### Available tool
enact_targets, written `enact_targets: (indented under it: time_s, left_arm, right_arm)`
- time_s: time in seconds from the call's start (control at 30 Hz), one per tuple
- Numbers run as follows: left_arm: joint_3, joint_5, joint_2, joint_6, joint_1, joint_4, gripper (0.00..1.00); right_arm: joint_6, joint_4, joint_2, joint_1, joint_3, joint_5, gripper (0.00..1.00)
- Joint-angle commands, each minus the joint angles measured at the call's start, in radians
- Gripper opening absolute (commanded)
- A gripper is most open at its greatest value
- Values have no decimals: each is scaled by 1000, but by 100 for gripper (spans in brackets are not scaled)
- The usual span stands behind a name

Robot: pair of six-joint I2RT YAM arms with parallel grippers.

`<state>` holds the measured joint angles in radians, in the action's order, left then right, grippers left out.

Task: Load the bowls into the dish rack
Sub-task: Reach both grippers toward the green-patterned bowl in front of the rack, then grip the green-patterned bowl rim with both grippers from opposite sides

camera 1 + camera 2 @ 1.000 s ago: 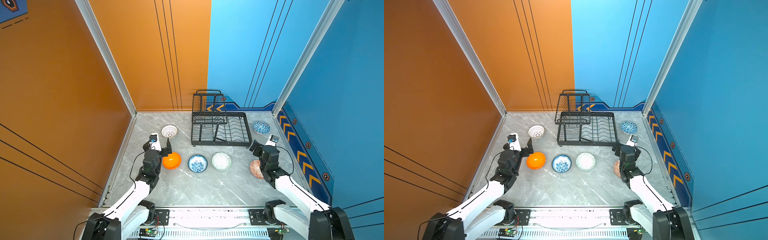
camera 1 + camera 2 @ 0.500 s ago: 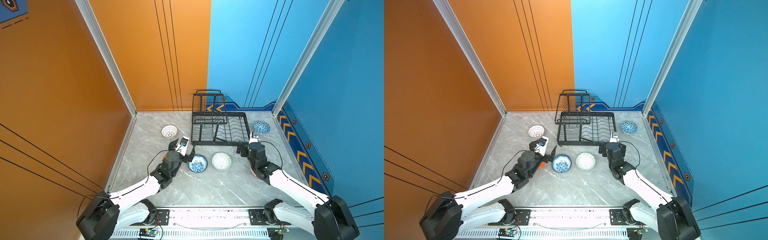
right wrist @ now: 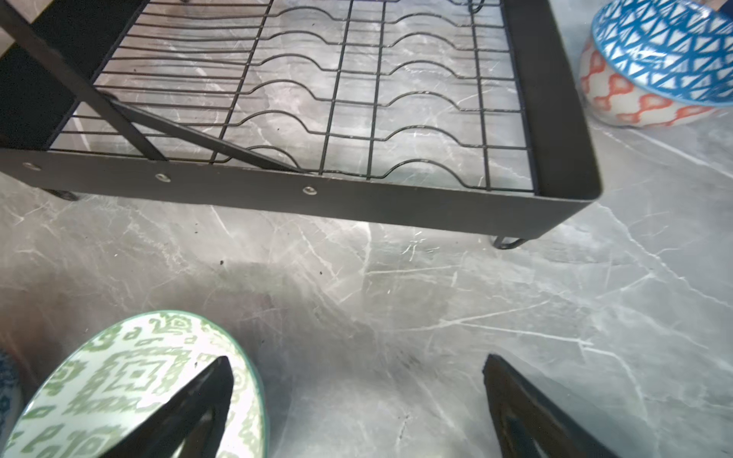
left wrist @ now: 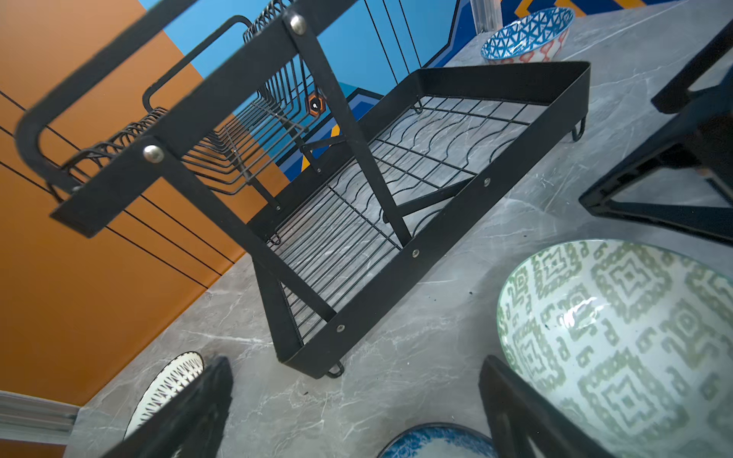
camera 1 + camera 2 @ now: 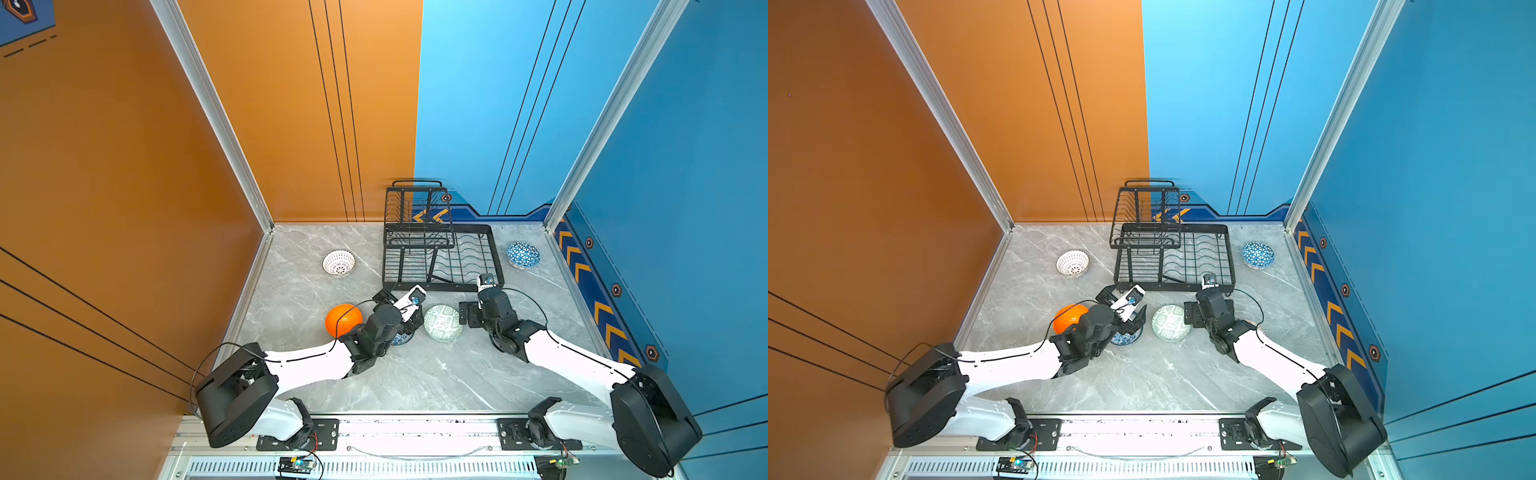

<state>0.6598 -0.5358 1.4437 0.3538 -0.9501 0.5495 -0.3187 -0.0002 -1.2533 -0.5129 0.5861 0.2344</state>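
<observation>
Grasp step: the open left gripper is hovering above a blue-floral white round bowl, while the open right gripper is moving toward a pale-green patterned round bowl; closing probably comes next

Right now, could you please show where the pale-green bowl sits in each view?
In a top view: pale-green bowl mid-table, before the dish rack.
In a top view: same spot.
Left wrist: just past one finger.
Right wrist: partly behind one finger.
Shared landmark: rack's front rail.
</observation>
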Motion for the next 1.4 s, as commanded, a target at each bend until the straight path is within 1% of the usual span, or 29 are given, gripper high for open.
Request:
enact_targets:
  time_s: [0.0, 0.1, 0.23, 0.37, 0.53, 0.6, 0.83, 0.97, 1.1, 1.23, 1.37]
  left_arm:
    - [41, -122, 52, 52, -41, 5, 98]
    - [52, -133, 76, 32, -53, 9, 98]
    - [46, -134, 70, -41, -62, 7, 98]
    - [26, -126, 50, -129, -73, 6, 98]
    - [-4, -123, 20, -183, -79, 4, 98]
    - [-24, -101, -3, -217, -79, 3, 98]
    - [-60, -26, -55, -321, -78, -23, 98]
    - [-43, 19, -59, -366, -73, -77, 98]
    - [-35, 88, -60, -436, -51, -112, 98]
    - [-26, 128, -67, -497, -27, -158, 98]
    - [-26, 157, -72, -518, -13, -174, 98]
  right_arm:
    - [-23, -15, -23, -9, 17, -53, 95]
    - [-25, -3, -48, -18, 26, -70, 92]
    - [-27, -9, -80, -23, 37, -83, 87]
    - [-35, -6, -117, -22, 50, -119, 78]
    - [-39, -15, -160, -23, 71, -153, 69]
    - [-43, -15, -171, -24, 76, -162, 67]
    - [-46, -11, -186, -24, 81, -191, 50]
    - [-45, -15, -196, -24, 86, -198, 48]
    - [-45, -20, -205, -24, 89, -193, 44]
    - [-43, -24, -213, -24, 96, -208, 41]
    - [-43, -30, -216, -24, 100, -207, 30]
